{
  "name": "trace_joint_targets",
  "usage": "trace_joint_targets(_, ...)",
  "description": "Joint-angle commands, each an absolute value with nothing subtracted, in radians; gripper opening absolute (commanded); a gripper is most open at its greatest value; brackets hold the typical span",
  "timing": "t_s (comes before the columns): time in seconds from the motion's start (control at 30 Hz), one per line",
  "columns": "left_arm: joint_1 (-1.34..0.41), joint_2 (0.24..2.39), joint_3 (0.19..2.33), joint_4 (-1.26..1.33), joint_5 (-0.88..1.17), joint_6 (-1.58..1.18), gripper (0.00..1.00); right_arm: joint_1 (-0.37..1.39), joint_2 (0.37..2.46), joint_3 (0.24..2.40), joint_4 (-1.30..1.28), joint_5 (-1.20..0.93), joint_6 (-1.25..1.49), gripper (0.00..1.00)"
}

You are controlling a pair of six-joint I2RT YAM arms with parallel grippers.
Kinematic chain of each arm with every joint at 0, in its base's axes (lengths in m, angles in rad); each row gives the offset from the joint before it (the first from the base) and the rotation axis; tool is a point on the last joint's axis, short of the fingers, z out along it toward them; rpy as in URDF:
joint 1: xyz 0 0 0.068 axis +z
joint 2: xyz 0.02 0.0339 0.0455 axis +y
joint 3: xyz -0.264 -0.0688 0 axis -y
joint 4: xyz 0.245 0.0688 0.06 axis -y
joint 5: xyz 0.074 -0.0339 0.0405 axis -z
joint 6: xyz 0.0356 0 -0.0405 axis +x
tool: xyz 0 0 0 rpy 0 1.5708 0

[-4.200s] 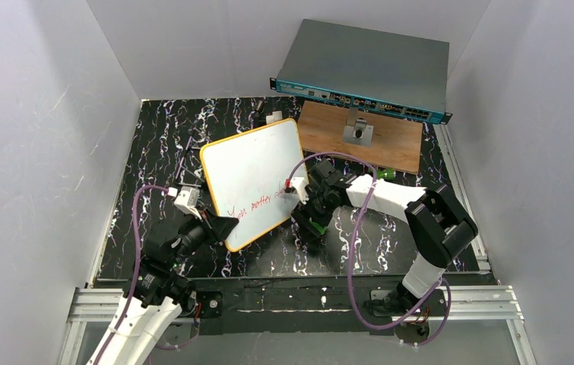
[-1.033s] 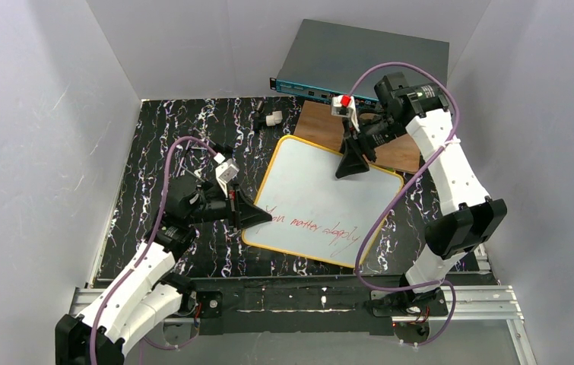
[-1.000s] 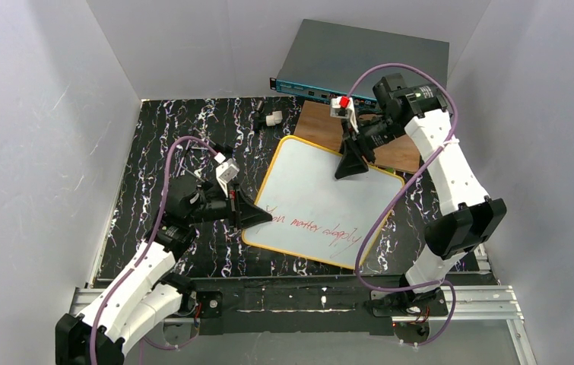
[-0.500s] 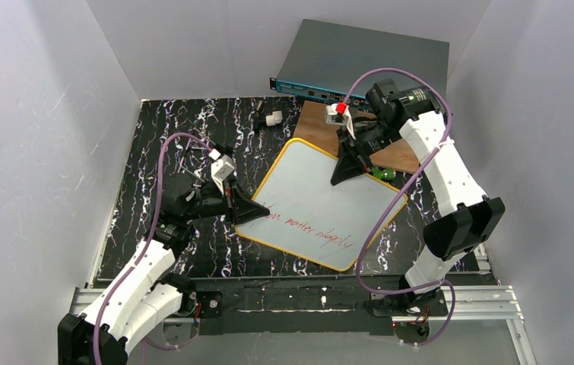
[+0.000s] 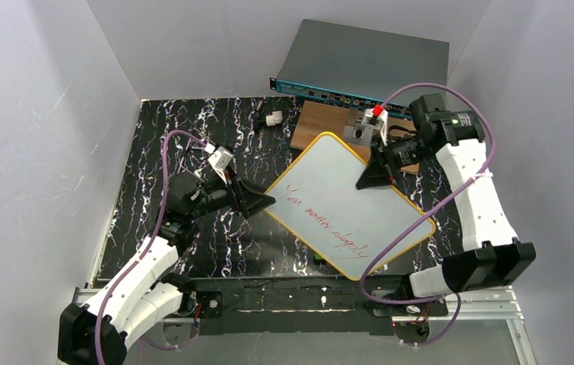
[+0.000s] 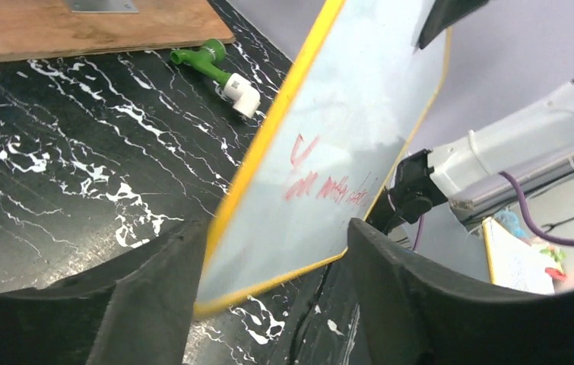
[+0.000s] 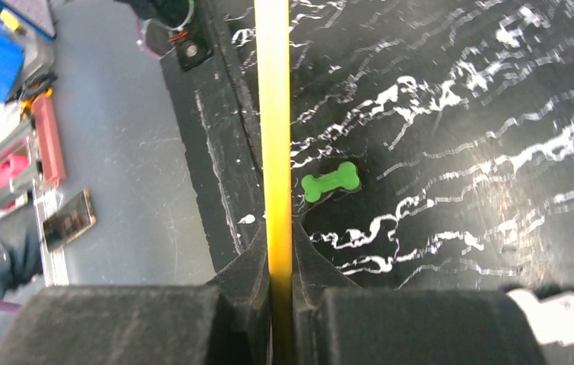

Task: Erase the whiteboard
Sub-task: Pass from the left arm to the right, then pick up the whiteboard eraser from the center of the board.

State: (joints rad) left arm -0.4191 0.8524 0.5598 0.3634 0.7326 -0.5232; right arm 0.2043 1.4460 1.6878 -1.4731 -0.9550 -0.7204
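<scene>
Above the black marbled table (image 5: 163, 144), the whiteboard (image 5: 344, 194) hangs between both arms, turned so that its corners point like a diamond. It sits right of centre. Its far corner lies over the brown wooden board (image 5: 325, 122) in the overhead view, and its near corner reaches toward the front rail.

Left gripper (image 5: 259, 202): positioned at the board's left corner. The left wrist view shows its fingers (image 6: 154, 296) spread well apart, with the yellow-rimmed corner sitting in the gap, face on and steeply tilted. The rim runs close to both fingers, but whether they press on it cannot be determined.

Right gripper (image 5: 369, 178): positioned on the far right edge. In the right wrist view its fingers (image 7: 242, 293) are clamped on the yellow rim, which appears edge-on as a thin vertical strip.

Board surface: one line of red handwriting (image 5: 325, 220) runs along the near left side. The remaining surface is white.

Other items:
- A green bone-shaped piece (image 7: 331, 182) lies on the table just beside the rim in the right wrist view.
- A green and white part (image 6: 221, 70) lies on the table near the wooden board.
- A small white part (image 5: 272, 119) lies at the far side of the table.
- A grey rack unit (image 5: 363, 65) stands behind the wooden board.
</scene>
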Motion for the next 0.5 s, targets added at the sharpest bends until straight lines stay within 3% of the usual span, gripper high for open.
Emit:
trace_joint_targets(0.0,-0.428,0.82,0.537,0.356,0.656,-0.538,0.72,0.095,1.358,1.622,-1.315,-0.927,-0.586,0.01)
trace_joint_targets(0.13,-0.428,0.791,0.543,0.228,0.545,-0.566,0.98,0.042,1.327,1.585,-1.29,-0.855,-0.559,0.01)
trace_joint_targets(0.33,-0.608,0.821,0.538,0.075,0.348,-0.628,0.98,0.014,1.293,1.554,-1.236,-0.752,-0.491,0.01)
trace_joint_targets(0.4,-0.893,0.982,0.622,-0.049,0.002,-0.701,0.98,0.014,1.294,1.493,-1.179,-0.717,-0.44,0.01)
trace_joint_targets(0.47,-1.041,1.156,0.777,-0.18,-0.188,-0.752,0.98,0.014,1.319,1.49,-1.169,-0.725,-0.428,0.01)
